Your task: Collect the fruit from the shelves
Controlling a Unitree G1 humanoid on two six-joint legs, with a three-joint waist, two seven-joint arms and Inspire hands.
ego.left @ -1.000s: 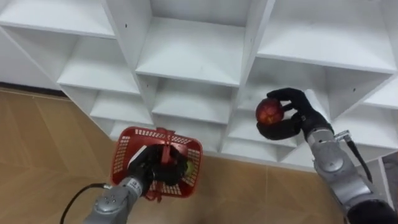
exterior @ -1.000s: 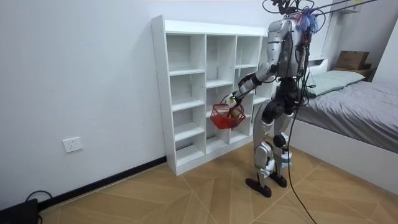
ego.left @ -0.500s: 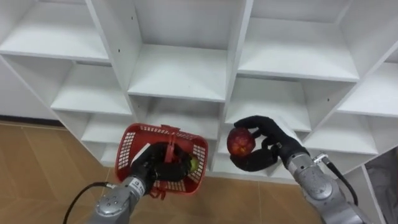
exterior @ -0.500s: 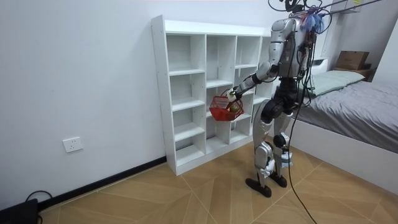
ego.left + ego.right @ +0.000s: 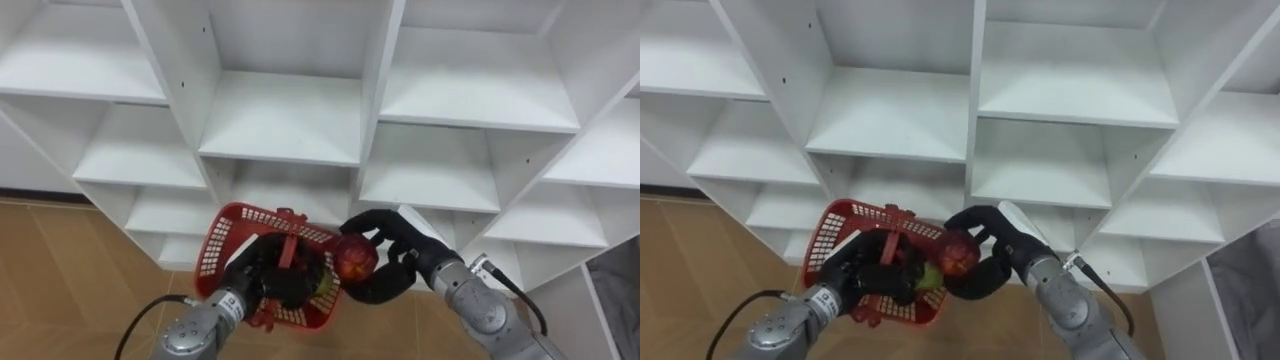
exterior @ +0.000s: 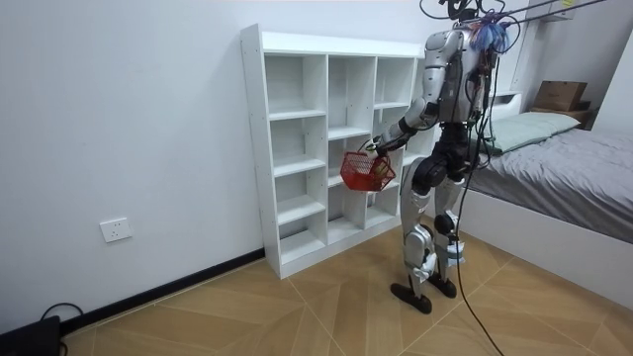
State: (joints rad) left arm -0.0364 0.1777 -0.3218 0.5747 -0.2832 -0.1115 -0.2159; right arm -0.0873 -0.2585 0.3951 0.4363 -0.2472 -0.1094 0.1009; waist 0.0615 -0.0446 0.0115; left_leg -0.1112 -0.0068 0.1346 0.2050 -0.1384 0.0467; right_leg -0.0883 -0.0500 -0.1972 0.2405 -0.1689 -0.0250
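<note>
Red apple (image 5: 355,260) sits in the right hand (image 5: 398,268), fingers & thumb curled round it, right at the right rim of the red basket (image 5: 228,226); can't tell if apple touches the rim. It's not down inside the basket. Basket is open mesh plastic w/ a red handle across the top, tilted, hanging in the air in front of the closet's lower shelves. Left hand (image 5: 262,281) is clenched on that handle from the near side. Inside the basket, low on the right: a yellow-green fruit (image 5: 929,276), partly hidden by the left hand's fingers, so type is unclear. Beyond both hands stands the white closet (image 5: 280,120), a grid of open compartments in rows & columns. Wood floor (image 5: 70,255) shows near left. In the room view the robot stands upright facing the closet, basket (image 6: 366,170) held at mid-shelf height, w/ a bed (image 6: 564,163) at the room view's right.
</note>
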